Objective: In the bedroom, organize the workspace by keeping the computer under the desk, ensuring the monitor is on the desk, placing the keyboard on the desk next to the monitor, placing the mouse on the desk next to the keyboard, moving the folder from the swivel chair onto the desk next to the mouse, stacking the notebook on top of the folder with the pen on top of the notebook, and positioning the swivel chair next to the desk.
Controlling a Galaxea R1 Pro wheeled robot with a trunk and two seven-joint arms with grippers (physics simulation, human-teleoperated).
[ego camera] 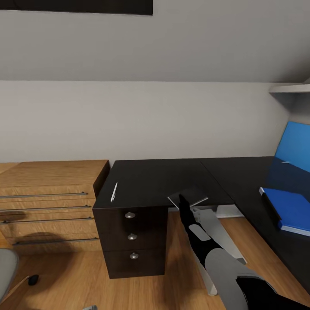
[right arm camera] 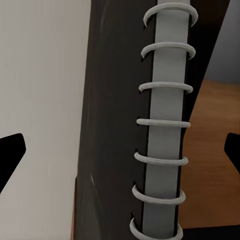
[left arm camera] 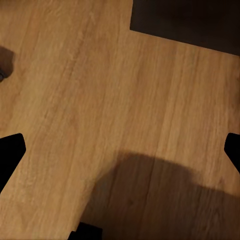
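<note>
Notebook (ego camera: 188,196), thin and grey-covered, is seen at centre frame in the head view, lying at the front edge of the black-topped desk (ego camera: 163,176) by the right gripper (ego camera: 182,201), whose dark fingers are wide open at its near edge. In the right wrist view, the notebook's (right arm camera: 162,125) wire spiral binding is shown close up, running top to bottom between the two finger tips at the frame's sides, with the desk's dark edge beside it and wood floor (right arm camera: 210,150) at the right.

A white pen (ego camera: 114,192) is seen lying on the desk top near its left edge, above the three black drawers (ego camera: 131,237). The blue folder (ego camera: 290,209) is seen flat on the desk's right wing, at the right edge of the frame, below the blue back panel (ego camera: 292,148). A light wooden cabinet (ego camera: 47,202) stands against the desk's left side. Part of the swivel chair's grey seat (ego camera: 6,269) is visible at lower left, a castor (ego camera: 33,280) beside it.

In the left wrist view, the left gripper's (left arm camera: 120,150) dark finger tips are seen spread far apart over bare plank floor (left arm camera: 100,100), nothing between them.
</note>
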